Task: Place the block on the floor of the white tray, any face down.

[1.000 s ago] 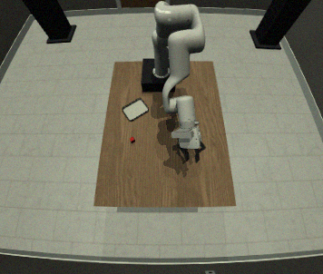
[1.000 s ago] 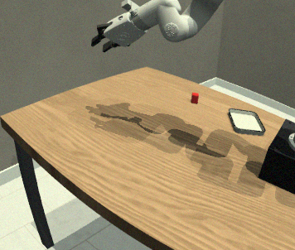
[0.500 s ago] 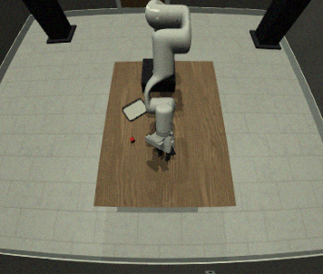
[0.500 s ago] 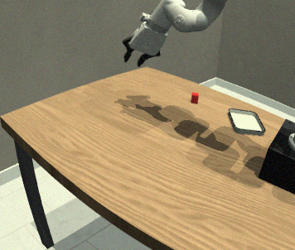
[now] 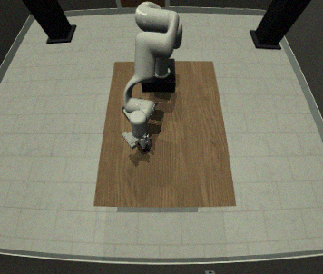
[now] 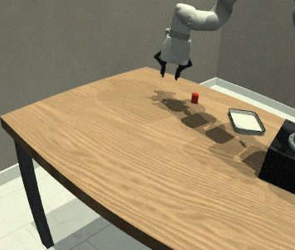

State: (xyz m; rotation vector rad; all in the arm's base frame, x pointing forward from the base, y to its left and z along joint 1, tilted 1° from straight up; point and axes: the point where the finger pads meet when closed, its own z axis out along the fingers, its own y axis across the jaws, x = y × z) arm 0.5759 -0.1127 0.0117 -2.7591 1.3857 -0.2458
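In the exterior view the small red block (image 6: 195, 98) stands on the wooden table, free of everything. The white tray (image 6: 246, 121) with a grey rim lies flat on the table to its right, apart from it and empty. My gripper (image 6: 170, 74) hangs in the air above the table, up and to the left of the block, pointing down. Its dark fingers stand partly apart with nothing between them. In the top view the gripper (image 5: 144, 146) is over the table's left half. The arm hides the block and the tray there.
The arm's black base (image 6: 289, 165) stands on the table at the right, just past the tray. The table's far edge runs close behind the gripper. Two dark pillars (image 5: 52, 20) stand on the floor beyond the table.
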